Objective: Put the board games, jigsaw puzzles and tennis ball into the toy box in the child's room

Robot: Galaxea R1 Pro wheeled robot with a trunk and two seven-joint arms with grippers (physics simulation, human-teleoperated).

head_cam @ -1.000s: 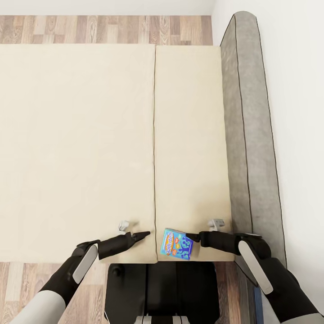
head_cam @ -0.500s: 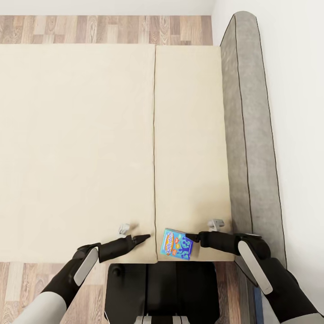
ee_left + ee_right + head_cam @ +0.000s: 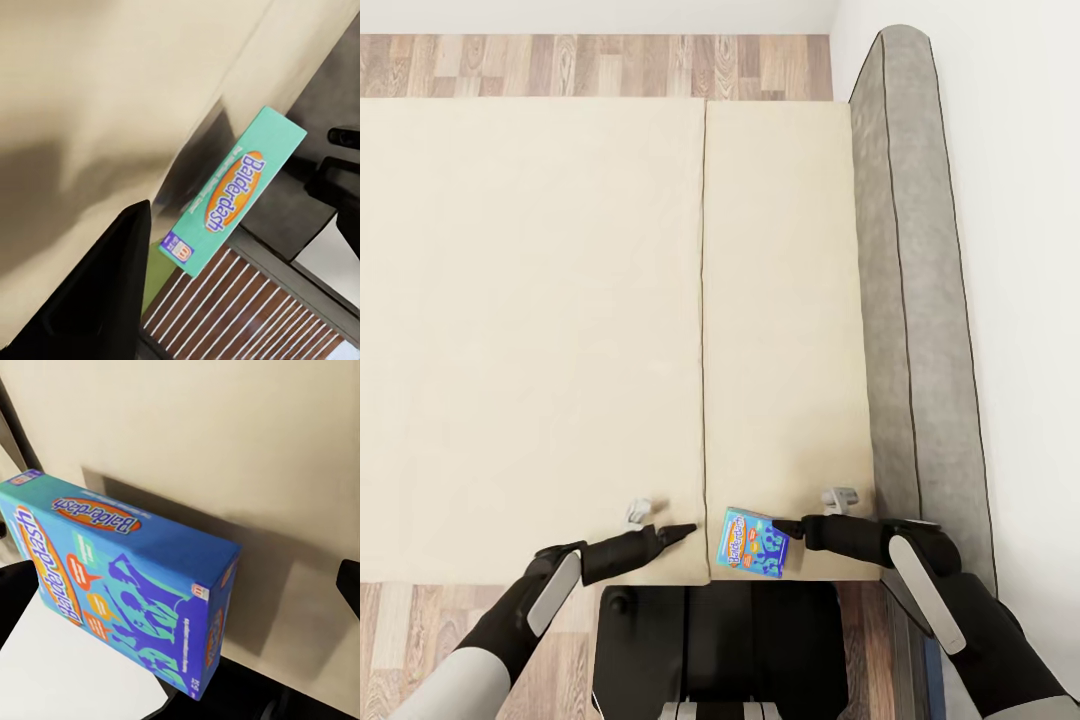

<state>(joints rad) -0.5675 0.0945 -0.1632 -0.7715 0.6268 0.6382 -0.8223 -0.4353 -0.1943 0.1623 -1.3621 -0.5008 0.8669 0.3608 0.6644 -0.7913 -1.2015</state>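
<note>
Blue board game (image 3: 757, 543) on bed (image 3: 560, 300) edge

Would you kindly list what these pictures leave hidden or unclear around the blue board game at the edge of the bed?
- Blue board game: in the head view its lid print is too small to read.
- Right end effector: whether it touches or grips the box cannot be told; the right wrist view cuts its fingers at the picture's edges.
- Left end effector: open or shut is unclear; the left wrist view shows one dark finger, cut off.
- Bed: cut by the head view's left edge.
</note>
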